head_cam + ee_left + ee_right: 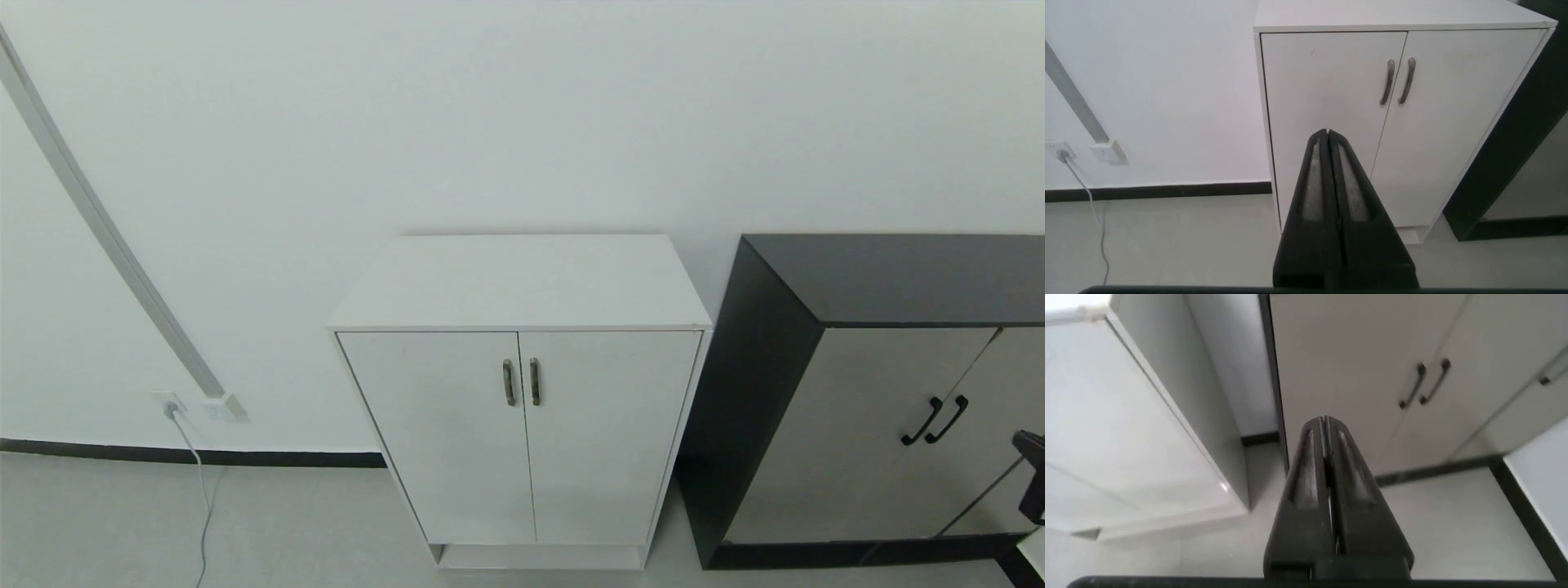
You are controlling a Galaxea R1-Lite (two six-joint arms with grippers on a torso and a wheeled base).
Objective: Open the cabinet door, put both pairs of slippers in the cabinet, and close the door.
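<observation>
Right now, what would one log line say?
white cabinet: doors closed | left gripper: shut, empty | right gripper: shut, empty | step: door not yet opened

Head camera looks steeply down on white cabinet and black cabinet. Left wrist camera faces the white cabinet's doors; right wrist camera faces the black cabinet's front.

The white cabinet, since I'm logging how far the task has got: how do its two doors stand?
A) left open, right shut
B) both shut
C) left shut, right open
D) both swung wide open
B: on the white cabinet, both doors lie flush with the front. Their handles sit side by side at the middle seam, and no interior is showing.
</observation>
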